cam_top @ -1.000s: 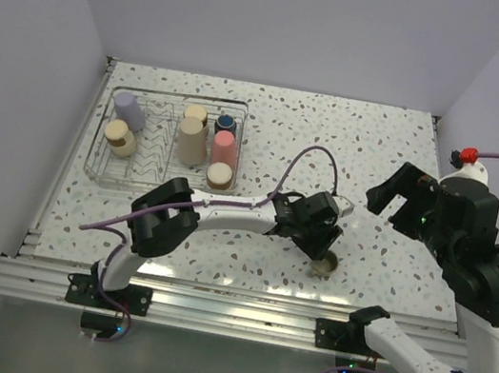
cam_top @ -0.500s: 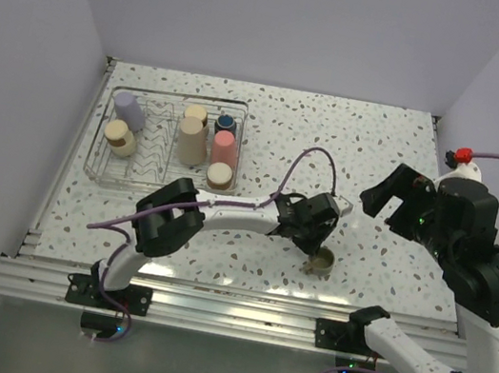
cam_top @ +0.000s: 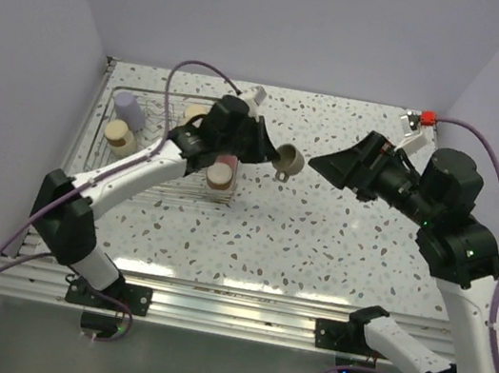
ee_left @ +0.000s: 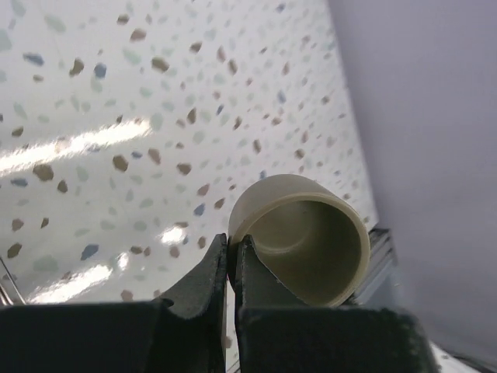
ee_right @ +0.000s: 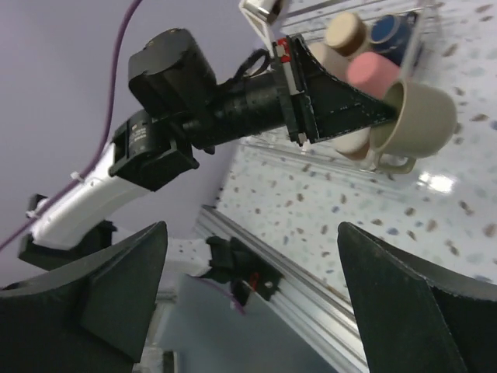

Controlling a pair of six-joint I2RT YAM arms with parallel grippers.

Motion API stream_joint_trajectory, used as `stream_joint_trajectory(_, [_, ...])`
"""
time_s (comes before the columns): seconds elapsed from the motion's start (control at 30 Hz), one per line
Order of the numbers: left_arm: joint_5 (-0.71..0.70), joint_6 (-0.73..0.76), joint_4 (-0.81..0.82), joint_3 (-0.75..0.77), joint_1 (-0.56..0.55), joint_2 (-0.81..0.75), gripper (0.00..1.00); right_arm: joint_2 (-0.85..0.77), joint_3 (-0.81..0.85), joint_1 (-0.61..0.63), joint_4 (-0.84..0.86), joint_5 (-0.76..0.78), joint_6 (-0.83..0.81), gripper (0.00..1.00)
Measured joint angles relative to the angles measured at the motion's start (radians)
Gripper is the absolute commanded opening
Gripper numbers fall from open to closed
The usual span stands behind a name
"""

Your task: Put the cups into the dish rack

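An olive-tan mug (cam_top: 289,161) is showing at centre frame above a white table (cam_top: 318,237) speckled brown, grey and blue, while a lavender cup (cam_top: 129,108) and a pink cup (ee_right: 371,68) are standing in the silver wire dish rack (cam_top: 151,126) at upper left.

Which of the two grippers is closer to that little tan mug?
Left. The left gripper pinches the rim of the mug; the right gripper hangs open to the mug's right, not touching it.
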Motion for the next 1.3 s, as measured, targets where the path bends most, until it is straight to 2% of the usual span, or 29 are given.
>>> stream_joint_trajectory(0.1, [0.072, -0.089, 0.116, -0.063, 0.089, -0.123, 0.0, 0.031, -0.069, 0.0, 0.179, -0.118, 0.087, 0.87])
stream_joint_trajectory(0.17, [0.137, -0.175, 0.244, -0.153, 0.152, -0.211, 0.0, 0.059, -0.105, 0.0, 0.276, -0.17, 0.137, 0.81])
stream_joint_trajectory(0.27, [0.217, -0.323, 0.449, -0.279, 0.227, -0.28, 0.0, 0.11, -0.142, 0.0, 0.401, -0.229, 0.211, 0.79])
stream_joint_trajectory(0.37, [0.267, -0.46, 0.626, -0.38, 0.263, -0.288, 0.0, 0.156, -0.151, 0.0, 0.488, -0.269, 0.259, 0.79])
stream_joint_trajectory(0.47, [0.302, -0.594, 0.766, -0.444, 0.277, -0.275, 0.0, 0.188, -0.151, 0.0, 0.552, -0.299, 0.29, 0.75])
stream_joint_trajectory(0.7, [0.338, -0.798, 1.052, -0.451, 0.279, -0.245, 0.0, 0.264, -0.151, 0.013, 0.618, -0.343, 0.305, 0.66])
stream_joint_trajectory(0.9, [0.36, -0.856, 1.127, -0.415, 0.286, -0.24, 0.0, 0.299, -0.151, 0.018, 0.635, -0.349, 0.299, 0.56])
stream_joint_trajectory(1.17, [0.369, -0.857, 1.136, -0.409, 0.291, -0.233, 0.0, 0.353, -0.112, 0.074, 0.649, -0.345, 0.299, 0.52])
stream_joint_trajectory(1.3, [0.37, -0.857, 1.137, -0.409, 0.291, -0.233, 0.0, 0.385, -0.079, 0.113, 0.652, -0.343, 0.299, 0.4])
